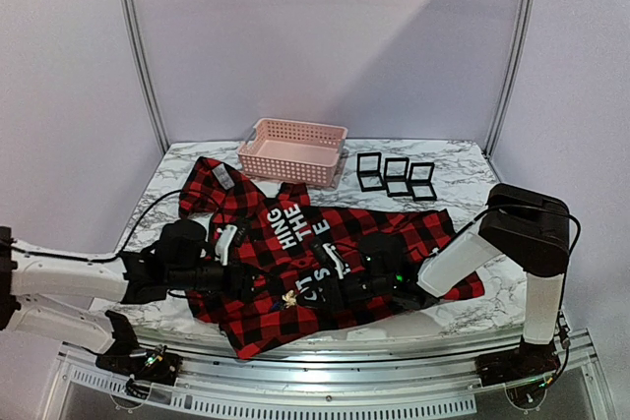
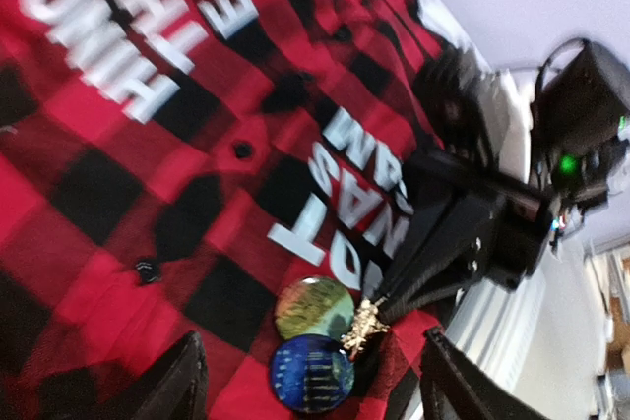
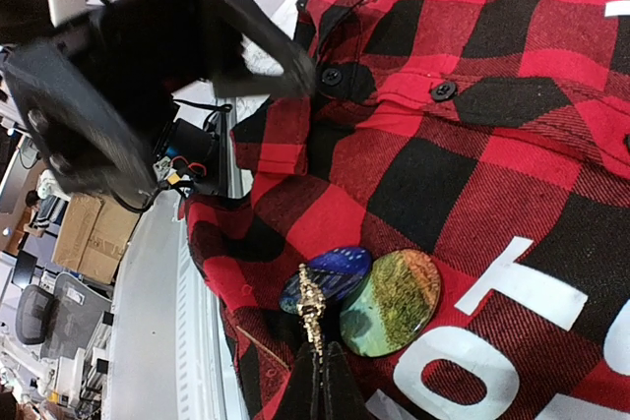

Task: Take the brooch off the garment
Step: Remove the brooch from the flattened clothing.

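The red-and-black plaid garment (image 1: 325,243) with white lettering lies spread on the marble table (image 1: 463,179). A small gold brooch (image 3: 311,304) stands at its lower hem, beside a round blue badge (image 3: 330,275) and a round green-yellow badge (image 3: 392,302). My right gripper (image 3: 317,356) is shut on the brooch's lower end. I cannot tell whether the brooch (image 2: 364,330) is still pinned to the cloth. My left gripper (image 2: 315,381) is open just above the fabric, its fingers (image 2: 187,381) to the left of the badges and holding nothing.
A pink perforated basket (image 1: 293,150) stands at the back of the table. Three small black open boxes (image 1: 397,176) sit to its right. The garment's hem lies at the table's near edge, next to the metal rail (image 1: 325,361).
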